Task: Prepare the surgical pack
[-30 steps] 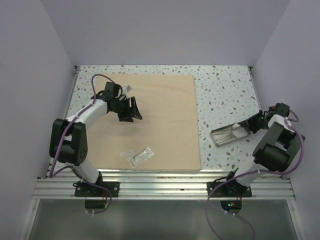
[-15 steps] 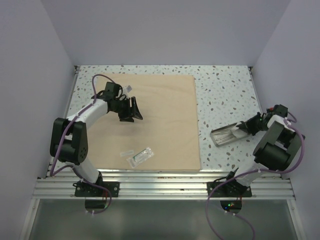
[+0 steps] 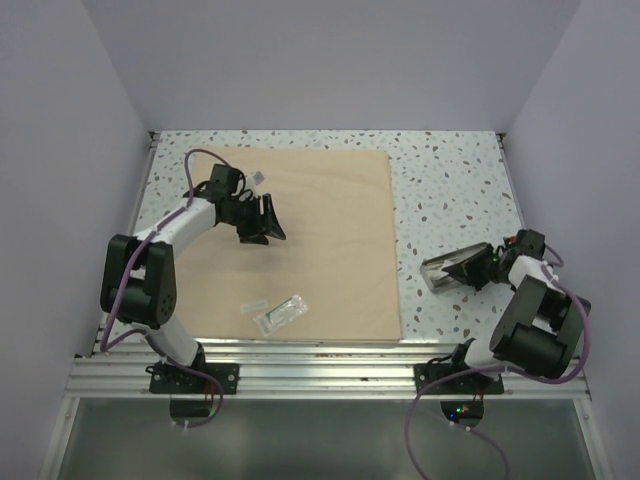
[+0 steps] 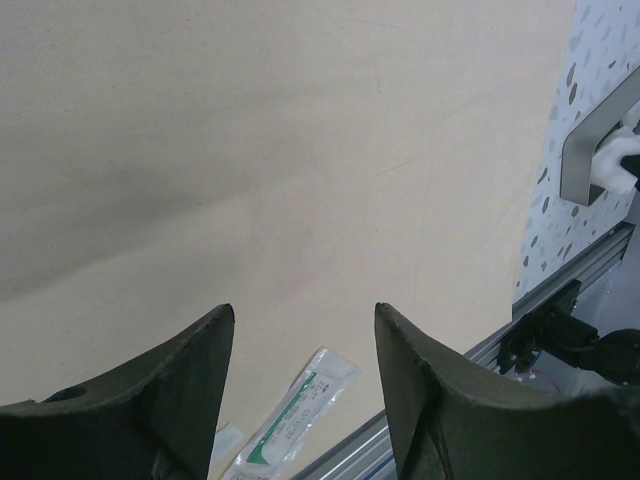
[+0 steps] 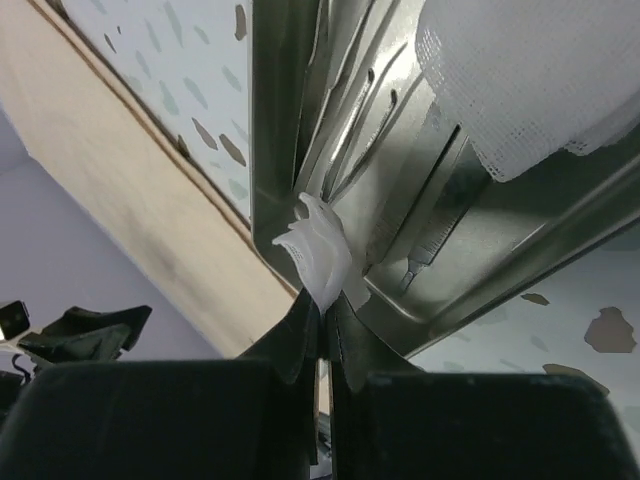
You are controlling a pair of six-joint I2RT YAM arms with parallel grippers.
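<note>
1. The surgical pack (image 3: 335, 250) is spread flat as a large tan square over the left and middle of the speckled table (image 3: 450, 170).
2. Its near edge is laid just beside the metal rail (image 3: 320, 352); bare table is left along its far edge and right side.
3. A clear pouch (image 3: 280, 312) is laid on the cloth near the front edge. Green print is seen on it, too small to be read.
4. The left gripper (image 3: 262, 220) is held above the cloth's far left part, its fingers spread apart with nothing between them.
5. A metal tray (image 3: 448, 270) is seen right of the cloth, apart from it and tilted, with white gauze (image 5: 520, 80) and instruments (image 5: 350, 130) inside.
6. The right gripper (image 5: 322, 318) is pinched together on a white scrap (image 5: 318, 250) at the tray's rim; whether the rim is caught too cannot be told.
</note>
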